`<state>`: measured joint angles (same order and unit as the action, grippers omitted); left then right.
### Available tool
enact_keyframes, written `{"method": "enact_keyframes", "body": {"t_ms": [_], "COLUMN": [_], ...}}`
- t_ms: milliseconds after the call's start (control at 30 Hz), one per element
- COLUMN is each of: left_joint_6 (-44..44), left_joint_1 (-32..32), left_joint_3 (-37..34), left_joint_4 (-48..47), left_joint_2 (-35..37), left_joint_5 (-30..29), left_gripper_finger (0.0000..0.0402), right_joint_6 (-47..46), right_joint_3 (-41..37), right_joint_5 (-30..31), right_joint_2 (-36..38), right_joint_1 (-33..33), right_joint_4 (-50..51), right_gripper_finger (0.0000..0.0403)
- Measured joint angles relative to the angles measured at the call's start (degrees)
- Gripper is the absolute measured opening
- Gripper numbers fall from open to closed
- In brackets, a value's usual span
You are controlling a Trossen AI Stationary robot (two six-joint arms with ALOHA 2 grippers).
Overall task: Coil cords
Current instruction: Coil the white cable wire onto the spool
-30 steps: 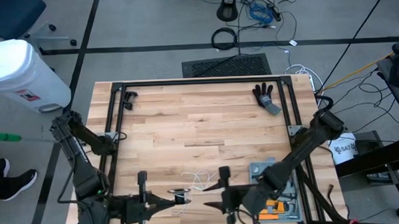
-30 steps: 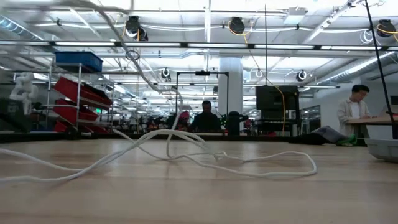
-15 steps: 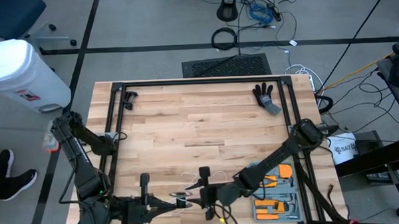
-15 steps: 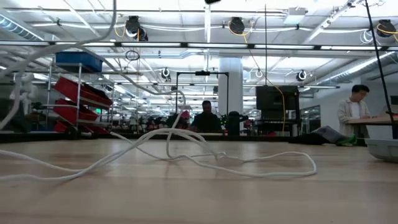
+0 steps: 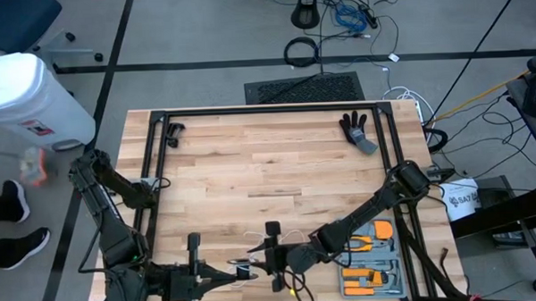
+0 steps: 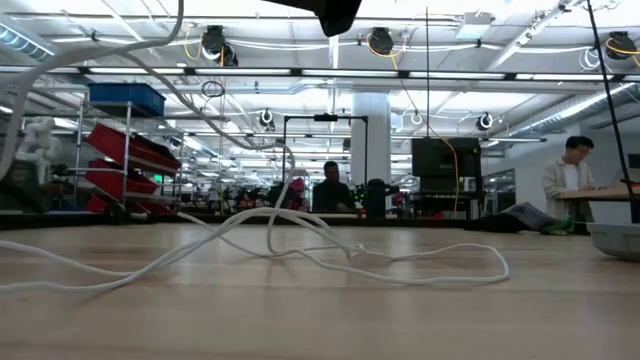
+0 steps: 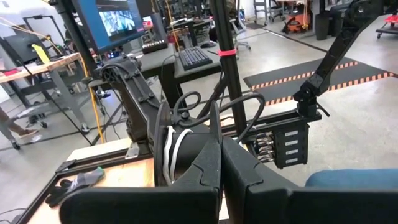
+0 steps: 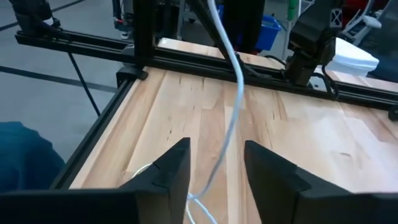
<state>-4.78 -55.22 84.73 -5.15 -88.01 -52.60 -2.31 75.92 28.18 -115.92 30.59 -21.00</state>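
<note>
Looking down in the high view, thin white string-like cord is lying looped on the light wooden tabletop near its front edge, between both grippers. Left gripper is clenching the small round black reel. Right gripper is reaching in beside it.

Low view: cord is sprawling across the wood, one strand rising up out of frame.

Left wrist view: fingers are pressing shut around the white-wound reel.

Right wrist view: fingers are standing apart, cord running between them, not gripped.
</note>
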Motion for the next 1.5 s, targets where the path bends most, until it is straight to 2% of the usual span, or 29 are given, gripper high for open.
{"method": "enact_keyframes", "body": {"t_ms": [100, 267, 333, 533, 900, 1067, 1300, 1500], "left_joint_6": [0.0, 0.0, 0.0, 0.0, 0.0, 3.4, 7.4, 7.5], "left_joint_1": [0.0, 0.0, 0.0, -0.4, -3.2, -3.4, -2.8, -2.8], "left_joint_3": [0.0, 0.0, 0.0, 0.0, 0.0, 0.0, 0.0, 0.0], "left_joint_4": [0.0, 0.0, 0.0, -0.1, -5.6, -10.7, -14.9, -15.2], "left_joint_2": [0.0, 0.0, 0.0, 0.0, 0.0, 0.0, 0.0, 0.0], "left_joint_5": [0.0, 0.0, 0.0, 0.0, 0.4, 1.7, 5.7, 8.5], "left_gripper_finger": [0.0002, 0.0002, 0.0002, 0.0002, 0.0002, 0.0002, 0.0002, 0.0002], "right_joint_6": [0.3, 0.5, 0.6, 1.5, 0.0, 1.0, 1.6, 2.7], "right_joint_3": [0.0, 0.0, 0.0, 0.0, 0.0, 0.0, 0.0, 0.0], "right_joint_5": [0.0, -1.6, -2.5, -2.9, -4.7, -9.1, -9.1, -9.1], "right_joint_2": [0.0, 0.0, 0.0, 0.1, 7.7, 10.5, 14.4, 17.3], "right_joint_1": [0.0, -0.4, -0.6, -0.3, 3.0, 4.6, 6.6, 8.4], "right_joint_4": [-0.3, -0.9, -0.6, 0.6, 17.0, 18.5, 21.1, 21.1], "right_gripper_finger": [0.01, 0.0021, 0.0006, 0.0001, 0.0, 0.0, 0.0, 0.0]}}
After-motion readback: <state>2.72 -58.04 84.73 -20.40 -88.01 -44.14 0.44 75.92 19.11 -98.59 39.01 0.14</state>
